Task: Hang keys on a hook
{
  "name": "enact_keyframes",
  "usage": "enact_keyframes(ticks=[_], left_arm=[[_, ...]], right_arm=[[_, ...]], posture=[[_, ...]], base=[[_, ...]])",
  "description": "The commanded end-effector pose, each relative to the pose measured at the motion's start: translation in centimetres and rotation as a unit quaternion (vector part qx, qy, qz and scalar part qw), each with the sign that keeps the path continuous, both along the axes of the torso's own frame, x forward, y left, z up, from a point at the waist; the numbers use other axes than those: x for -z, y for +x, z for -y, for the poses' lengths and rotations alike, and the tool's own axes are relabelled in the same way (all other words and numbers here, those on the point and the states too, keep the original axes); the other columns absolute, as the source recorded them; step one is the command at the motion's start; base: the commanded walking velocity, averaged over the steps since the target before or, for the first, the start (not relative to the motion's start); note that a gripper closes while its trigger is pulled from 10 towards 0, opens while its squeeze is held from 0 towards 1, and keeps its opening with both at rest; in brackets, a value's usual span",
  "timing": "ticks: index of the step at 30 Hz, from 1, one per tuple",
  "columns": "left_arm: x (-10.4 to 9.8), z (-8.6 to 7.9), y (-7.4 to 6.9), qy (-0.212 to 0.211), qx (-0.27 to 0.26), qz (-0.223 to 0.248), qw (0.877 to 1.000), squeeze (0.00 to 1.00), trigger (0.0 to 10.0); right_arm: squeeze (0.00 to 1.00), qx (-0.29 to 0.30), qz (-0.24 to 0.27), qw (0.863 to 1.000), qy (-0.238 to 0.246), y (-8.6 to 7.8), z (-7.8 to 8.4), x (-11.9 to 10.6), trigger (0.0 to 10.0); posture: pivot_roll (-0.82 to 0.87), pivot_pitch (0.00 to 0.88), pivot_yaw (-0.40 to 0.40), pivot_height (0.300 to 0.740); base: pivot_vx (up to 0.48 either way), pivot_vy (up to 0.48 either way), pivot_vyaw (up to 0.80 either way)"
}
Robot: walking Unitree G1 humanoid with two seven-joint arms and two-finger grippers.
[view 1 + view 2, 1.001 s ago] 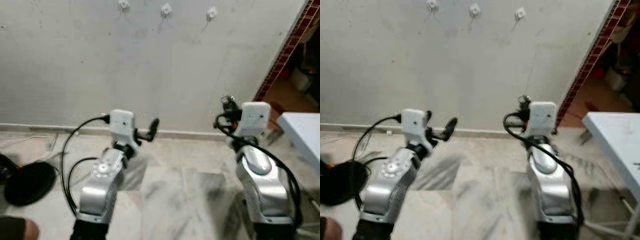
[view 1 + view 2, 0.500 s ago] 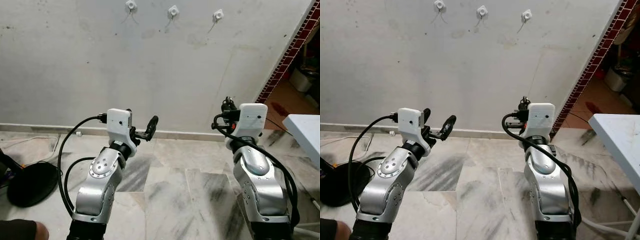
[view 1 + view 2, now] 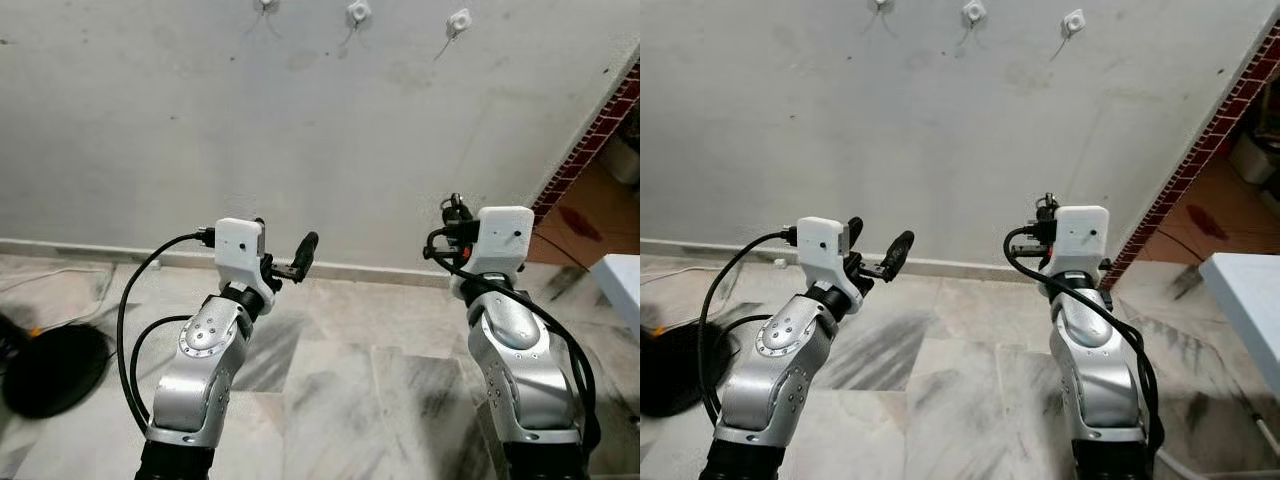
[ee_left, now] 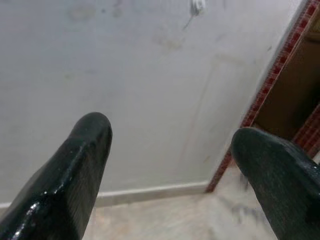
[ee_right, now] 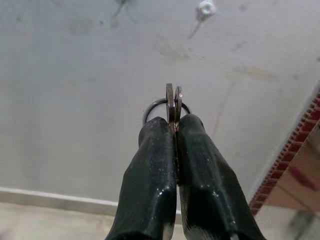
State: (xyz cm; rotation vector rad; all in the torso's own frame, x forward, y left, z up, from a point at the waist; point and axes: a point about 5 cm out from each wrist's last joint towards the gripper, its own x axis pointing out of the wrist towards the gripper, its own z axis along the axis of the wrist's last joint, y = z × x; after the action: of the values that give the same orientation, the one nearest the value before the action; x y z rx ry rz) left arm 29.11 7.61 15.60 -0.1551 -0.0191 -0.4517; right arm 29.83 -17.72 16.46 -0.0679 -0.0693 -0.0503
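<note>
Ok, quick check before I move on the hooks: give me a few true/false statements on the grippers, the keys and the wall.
1. The right gripper is shut on the keys, with the key ring sticking out past its fingertips. True.
2. The left gripper also holds a key. False: its fingers stand wide apart with nothing between them.
3. Three white hooks sit in a row high on the wall. True.
4. The keys already hang from a hook. False: they are pinched in the right gripper, well below the hooks.
5. A black round object lies on the floor on the robot's right. False: it lies on its left.
</note>
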Motion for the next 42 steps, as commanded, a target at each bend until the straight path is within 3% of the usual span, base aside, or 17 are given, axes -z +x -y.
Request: enact_keyframes(ticks=[1, 32, 42], left_arm=[[0.01, -1.38, 0.12, 0.009, -0.021, 0.003, 1.000, 0.00, 10.0], [0.21, -1.28, -0.20, 0.013, -0.014, -0.003, 1.000, 0.00, 10.0], [0.24, -1.28, -0.23, 0.013, -0.013, -0.004, 1.000, 0.00, 10.0]], right_arm=[[0.00, -0.026, 0.022, 0.999, 0.005, 0.40, -1.55, -1.09, 10.0], [0.00, -0.038, 0.016, 0.999, 0.006, 0.23, -2.25, -0.54, 10.0], [0.00, -0.038, 0.017, 0.999, 0.007, 0.20, -2.31, -0.48, 10.0]], posture=[[0.10, 0.000, -0.112, 0.740], [0.10, 0.000, -0.109, 0.740], [0.11, 0.000, -0.109, 0.740]], base=[[0.401, 0.000, 0.00], [0.406, 0.000, 0.00], [0.409, 0.000, 0.73]])
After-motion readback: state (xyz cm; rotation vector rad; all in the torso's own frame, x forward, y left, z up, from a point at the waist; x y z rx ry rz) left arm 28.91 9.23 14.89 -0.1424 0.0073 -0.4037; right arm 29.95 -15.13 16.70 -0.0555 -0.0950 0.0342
